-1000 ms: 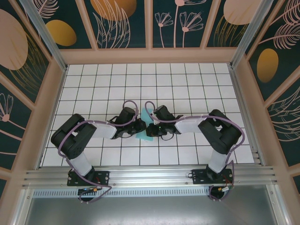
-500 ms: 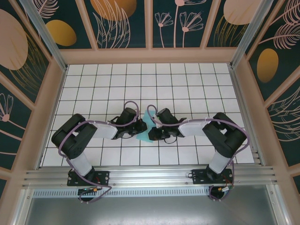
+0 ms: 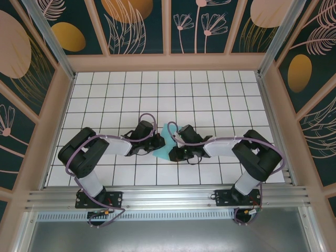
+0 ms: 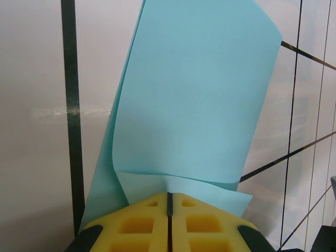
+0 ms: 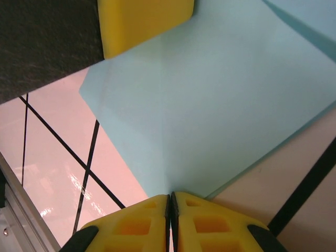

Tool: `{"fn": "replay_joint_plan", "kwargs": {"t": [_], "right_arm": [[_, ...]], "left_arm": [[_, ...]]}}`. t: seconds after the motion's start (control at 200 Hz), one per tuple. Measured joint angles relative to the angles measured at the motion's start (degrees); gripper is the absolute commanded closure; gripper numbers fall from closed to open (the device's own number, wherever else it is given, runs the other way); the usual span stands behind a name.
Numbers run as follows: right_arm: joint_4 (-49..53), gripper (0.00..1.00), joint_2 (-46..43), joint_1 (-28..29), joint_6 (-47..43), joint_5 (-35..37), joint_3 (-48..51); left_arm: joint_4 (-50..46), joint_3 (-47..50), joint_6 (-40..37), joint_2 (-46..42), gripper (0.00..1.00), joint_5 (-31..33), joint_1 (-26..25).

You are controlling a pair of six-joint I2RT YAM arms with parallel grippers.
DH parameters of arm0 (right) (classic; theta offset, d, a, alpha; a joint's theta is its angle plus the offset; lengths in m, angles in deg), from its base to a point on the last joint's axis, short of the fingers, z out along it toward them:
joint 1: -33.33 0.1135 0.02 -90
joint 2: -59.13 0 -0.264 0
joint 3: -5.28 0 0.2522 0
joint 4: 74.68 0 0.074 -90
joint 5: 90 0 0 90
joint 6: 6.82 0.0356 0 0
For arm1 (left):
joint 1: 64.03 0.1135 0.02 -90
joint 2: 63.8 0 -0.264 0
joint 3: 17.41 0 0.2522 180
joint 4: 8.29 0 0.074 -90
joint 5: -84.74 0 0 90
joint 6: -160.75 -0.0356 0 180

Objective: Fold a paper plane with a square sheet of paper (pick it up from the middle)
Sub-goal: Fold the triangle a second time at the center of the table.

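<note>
while the left tool (image 4: 169,202) pinches the square sheet of paper (image 4: 194,94), the right tool (image 5: 170,203) pinches another edge

bright even light, glare on glossy tiles (image 4: 50,111), close fingers (image 5: 139,220) soft.

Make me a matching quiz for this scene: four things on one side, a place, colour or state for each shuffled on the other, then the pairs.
Things:
1. left gripper
2. right gripper
3. square sheet of paper
4. table

Descriptions:
A. white tiles, dark grid lines
B. shut on the sheet from the robot's right
C. turquoise, curved
D. shut on the sheet from the robot's left

Pairs: 1-D, 2-B, 3-C, 4-A
</note>
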Motion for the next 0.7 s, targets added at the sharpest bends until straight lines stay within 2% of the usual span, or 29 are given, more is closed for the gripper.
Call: {"fn": "replay_joint_plan", "kwargs": {"t": [0.28, 0.49, 0.7], "right_arm": [[8.92, 0.84, -4.48, 1.09, 0.20, 0.57, -0.72], [6.64, 0.84, -5.68, 1.53, 2.62, -0.26, -2.75], [2.84, 0.85, 1.90, 1.84, 4.11, -0.57, -5.86]], "left_arm": [[-0.22, -0.20, -0.42, 0.04, 0.92, -0.17, 0.00], [-0.90, -0.74, -0.46, 0.26, 0.92, -0.24, 0.00], [-0.90, -0.74, -0.46, 0.26, 0.92, -0.24, 0.00]]}}
